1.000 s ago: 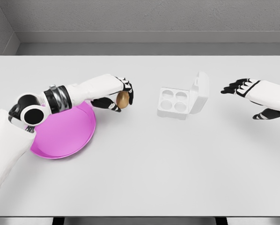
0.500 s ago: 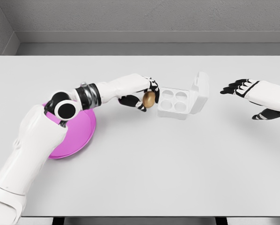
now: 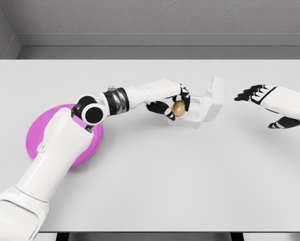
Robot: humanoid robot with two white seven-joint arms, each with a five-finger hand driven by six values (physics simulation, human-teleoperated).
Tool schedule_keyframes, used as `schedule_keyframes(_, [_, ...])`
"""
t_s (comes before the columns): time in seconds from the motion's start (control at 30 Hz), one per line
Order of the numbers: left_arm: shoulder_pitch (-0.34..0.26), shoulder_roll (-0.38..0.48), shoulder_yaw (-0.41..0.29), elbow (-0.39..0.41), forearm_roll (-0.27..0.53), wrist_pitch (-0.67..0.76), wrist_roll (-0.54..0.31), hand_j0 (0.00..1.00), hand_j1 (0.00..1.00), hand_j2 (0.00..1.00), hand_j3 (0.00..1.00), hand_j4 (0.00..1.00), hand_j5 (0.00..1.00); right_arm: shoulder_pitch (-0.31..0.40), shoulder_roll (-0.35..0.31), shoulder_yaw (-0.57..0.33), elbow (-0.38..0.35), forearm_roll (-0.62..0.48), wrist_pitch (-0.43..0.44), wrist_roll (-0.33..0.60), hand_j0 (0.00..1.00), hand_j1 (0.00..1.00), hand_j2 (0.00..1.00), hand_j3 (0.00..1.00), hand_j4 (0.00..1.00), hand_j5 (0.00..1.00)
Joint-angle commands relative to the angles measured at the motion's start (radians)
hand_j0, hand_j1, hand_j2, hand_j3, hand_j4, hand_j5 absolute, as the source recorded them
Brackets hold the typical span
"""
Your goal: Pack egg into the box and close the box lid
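Egg held over the open box

The left hand (image 3: pixel 174 103) grips the egg (image 3: pixel 178 108) above the box (image 3: pixel 196 108), lid upright; a pink plate (image 3: pixel 39 135) lies far left, and the right hand (image 3: pixel 270 103) hovers right, fingers spread.

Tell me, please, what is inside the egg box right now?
The egg box shows only empty cups on its right; the left robot hand, holding the egg, covers the left cups.

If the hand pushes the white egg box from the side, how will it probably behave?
The egg box looks thin and small, so it is probably light and would likely slide on the smooth table. Its lid stands upright at the right side, so a push there might swing it or tip the box. The left hand holding the egg should lower gently.
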State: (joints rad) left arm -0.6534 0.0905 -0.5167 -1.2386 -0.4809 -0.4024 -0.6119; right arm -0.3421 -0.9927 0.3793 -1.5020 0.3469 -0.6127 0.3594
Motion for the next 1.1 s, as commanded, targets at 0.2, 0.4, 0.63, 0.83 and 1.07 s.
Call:
schedule_keyframes(0.2, [-0.018,-0.038,0.001,0.065,0.002,0.001,0.001,0.36,0.36,0.36,0.36,0.36,0.36,0.0,-0.001,0.0,-0.001,-0.006,0.002,0.0,1.0,1.0,1.0,1.0,1.0,1.0])
schedule_keyframes(0.4, [-0.04,-0.052,0.004,0.102,0.002,0.001,0.001,0.36,0.36,0.36,0.36,0.36,0.36,0.0,-0.001,0.0,-0.001,-0.006,0.002,0.0,1.0,1.0,1.0,1.0,1.0,1.0])
schedule_keyframes(0.63, [-0.061,-0.068,0.006,0.143,0.002,0.001,0.001,0.37,0.37,0.37,0.37,0.37,0.37,0.0,-0.001,0.0,-0.001,-0.006,0.002,0.0,1.0,1.0,1.0,1.0,1.0,1.0])
schedule_keyframes(0.83, [-0.075,-0.069,0.009,0.166,0.002,-0.001,0.001,0.38,0.38,0.38,0.38,0.38,0.38,0.0,-0.001,0.0,-0.001,-0.006,0.002,0.0,1.0,1.0,1.0,1.0,1.0,1.0])
schedule_keyframes(1.07, [-0.075,-0.078,0.007,0.183,0.002,-0.001,0.001,0.43,0.43,0.43,0.43,0.43,0.43,0.0,-0.003,0.0,-0.003,-0.006,0.002,0.0,1.0,1.0,1.0,1.0,1.0,1.0])
